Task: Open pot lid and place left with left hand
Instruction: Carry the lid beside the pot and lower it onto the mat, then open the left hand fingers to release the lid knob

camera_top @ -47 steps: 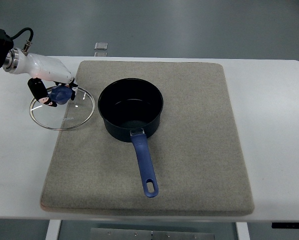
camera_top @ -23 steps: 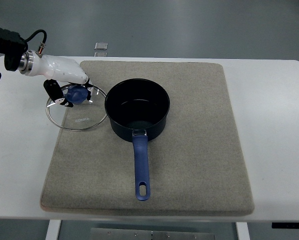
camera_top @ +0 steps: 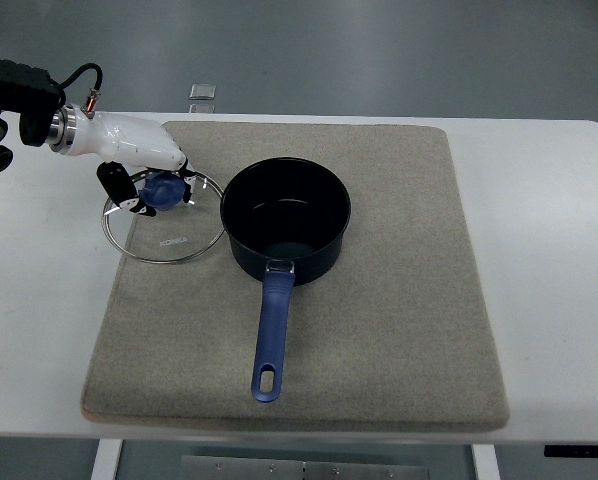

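Top view: the round glass lid with steel rim (camera_top: 165,218) lies directly beneath the left hand (camera_top: 144,185), fingers closed on its blue knob (camera_top: 163,190); it sits just left of the open dark blue saucepan (camera_top: 286,218), over the left edge of the grey felt mat (camera_top: 399,300); the white table (camera_top: 39,300) lies further left; the right hand is absent.

Left arm entering from upper left edge, black forearm segment, metal wrist collar with cable, white hand (camera_top: 144,170) angled down and right, dark fingers (camera_top: 111,181) curled around a blue knob (camera_top: 162,189), right arm out of view
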You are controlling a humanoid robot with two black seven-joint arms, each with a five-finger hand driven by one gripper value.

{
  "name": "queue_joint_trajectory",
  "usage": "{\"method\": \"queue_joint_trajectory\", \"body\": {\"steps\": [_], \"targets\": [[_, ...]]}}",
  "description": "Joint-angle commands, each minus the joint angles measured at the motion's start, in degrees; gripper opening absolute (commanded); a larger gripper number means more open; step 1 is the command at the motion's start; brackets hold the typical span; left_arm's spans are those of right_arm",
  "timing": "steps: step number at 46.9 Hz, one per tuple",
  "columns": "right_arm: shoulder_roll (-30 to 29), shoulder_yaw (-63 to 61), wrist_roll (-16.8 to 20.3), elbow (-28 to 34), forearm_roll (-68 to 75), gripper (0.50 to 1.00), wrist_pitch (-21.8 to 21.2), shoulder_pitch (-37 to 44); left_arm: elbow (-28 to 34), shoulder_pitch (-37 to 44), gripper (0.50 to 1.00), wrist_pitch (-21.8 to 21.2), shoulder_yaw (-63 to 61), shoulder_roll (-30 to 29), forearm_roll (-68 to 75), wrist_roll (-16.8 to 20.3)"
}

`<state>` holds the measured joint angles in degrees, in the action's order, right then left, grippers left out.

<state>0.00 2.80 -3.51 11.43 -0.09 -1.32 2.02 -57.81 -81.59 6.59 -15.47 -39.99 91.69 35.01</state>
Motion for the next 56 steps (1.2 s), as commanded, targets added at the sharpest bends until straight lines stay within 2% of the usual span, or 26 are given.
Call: {"method": "queue_joint_trajectory", "body": {"steps": [1, 7, 36, 47, 50, 53, 56], "targets": [[0.00, 0.01, 0.00, 0.00, 0.00, 0.917, 0.00, 0.00, -0.03, 0.73, 0.500, -0.43, 0.00, 0.00, -0.02, -0.01], [0.00, 0.01, 0.00, 0.00, 0.00, 0.915, 0.00, 0.00, 0.06, 2.04, 0.500, -2.63, -0.09, 0.08, -0.02, -0.01], [0.00, 0.01, 0.00, 0.00, 0.00, 0.917, 0.00, 0.00, 0.68, 2.66, 0.500, -3.33, 0.00, 0.00, -1.43, -0.01], [0.00, 0.01, 0.00, 0.00, 0.00, 0.917, 0.00, 0.00, 0.59, 3.54, 0.501, -5.44, -0.09, 0.00, -2.83, -0.01], [0.00, 0.01, 0.00, 0.00, 0.00, 0.917, 0.00, 0.00, 0.50, 3.98, 0.593, -5.79, -0.09, 0.00, -2.92, -0.01], [0.00, 0.01, 0.00, 0.00, 0.00, 0.917, 0.00, 0.00, 0.50, 4.24, 0.651, -6.23, -0.09, 0.08, -2.92, -0.01], [0.00, 0.01, 0.00, 0.00, 0.00, 0.917, 0.00, 0.00, 0.50, 4.33, 0.660, -6.58, -0.09, 0.08, -2.92, -0.01]]}}
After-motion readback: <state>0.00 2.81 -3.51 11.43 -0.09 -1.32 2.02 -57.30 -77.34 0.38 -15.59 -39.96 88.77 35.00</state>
